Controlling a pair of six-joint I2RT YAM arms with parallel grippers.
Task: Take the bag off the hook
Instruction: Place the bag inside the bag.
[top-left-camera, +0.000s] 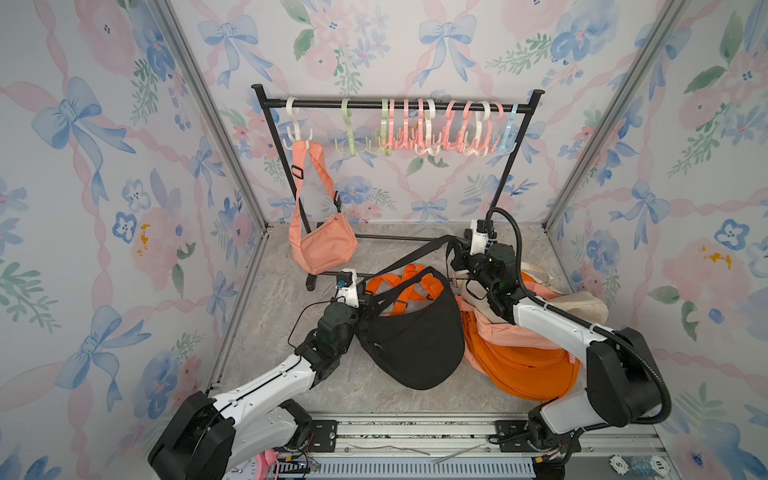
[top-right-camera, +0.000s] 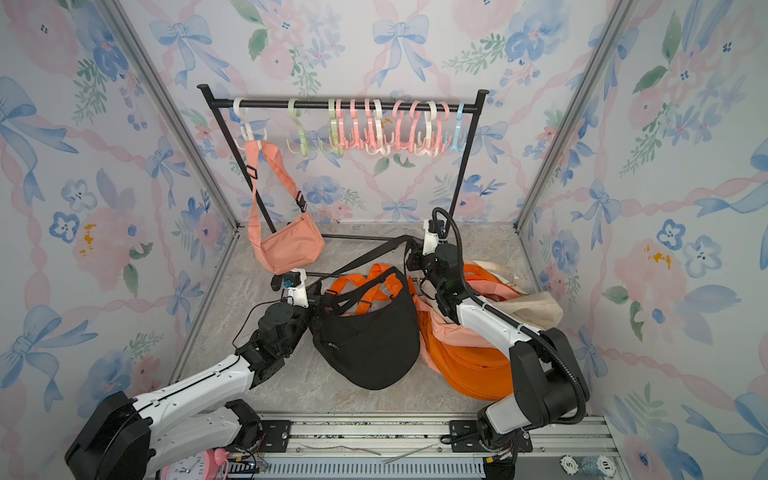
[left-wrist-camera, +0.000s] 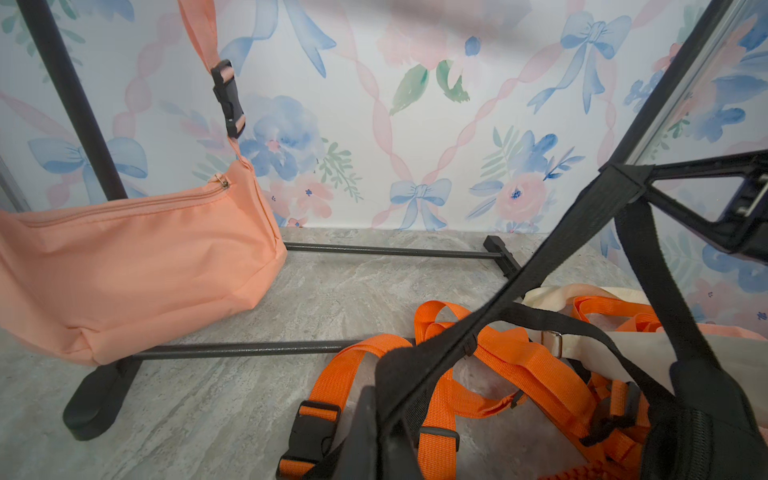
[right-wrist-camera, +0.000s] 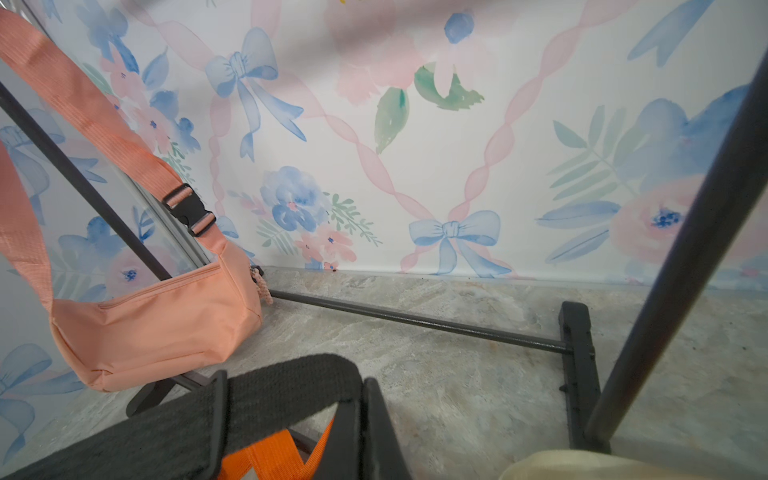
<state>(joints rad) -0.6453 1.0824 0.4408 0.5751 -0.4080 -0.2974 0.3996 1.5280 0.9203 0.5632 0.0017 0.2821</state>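
At the far left end of the rack (top-left-camera: 361, 106), a white hook (top-left-camera: 296, 133) carries a peach bag (top-left-camera: 324, 245) by its strap; the bag hangs low, just above the rack's foot bar, and whether it touches the floor (top-left-camera: 291, 361) cannot be told. The other hooks (top-left-camera: 436, 129) crowd along the rail to the right of it. Nearer, left of centre, the left gripper (top-left-camera: 365, 300) sits at the left corner of a black bag (top-left-camera: 415, 340), its jaws clamped tight on the black strap (top-left-camera: 411, 257) where the strap meets the bag; the left wrist view shows the webbing running out of the pinched jaws (left-wrist-camera: 382, 424). The black bag itself is off the rack, lying on the floor in the middle, partly over some orange straps. From its left corner the strap runs taut, up and to the right, to the right gripper (top-left-camera: 455, 251) — closed on the webbing as well, as the right wrist view (right-wrist-camera: 357, 415) shows. Under and beside the right arm lies a heap of orange bags (top-left-camera: 528, 374), with a cream bag (top-left-camera: 582, 307) at the far right of the pile.
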